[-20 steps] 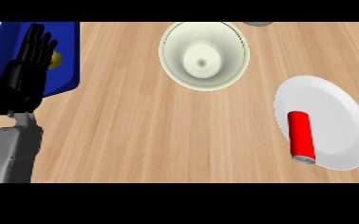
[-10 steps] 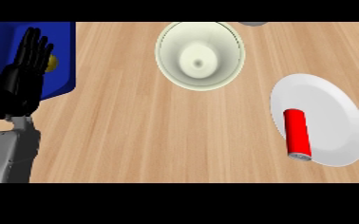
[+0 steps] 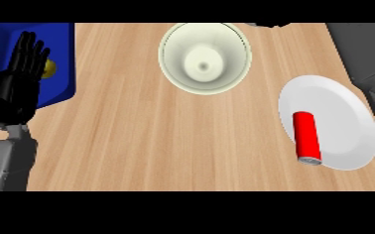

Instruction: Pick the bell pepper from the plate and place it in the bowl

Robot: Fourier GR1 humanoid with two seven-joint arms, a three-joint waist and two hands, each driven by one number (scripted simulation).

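Left hand [image 3: 21, 85], fingers straight, upward

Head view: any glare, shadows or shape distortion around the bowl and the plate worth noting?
Head view: even light, no distinct cast shadows on the counter. Head view: the bowl and the plate look stretched taller than wide. Head view: no glare on the plate or the red cylinder lying on it; the black left hand, open at the left edge, shows little shading.
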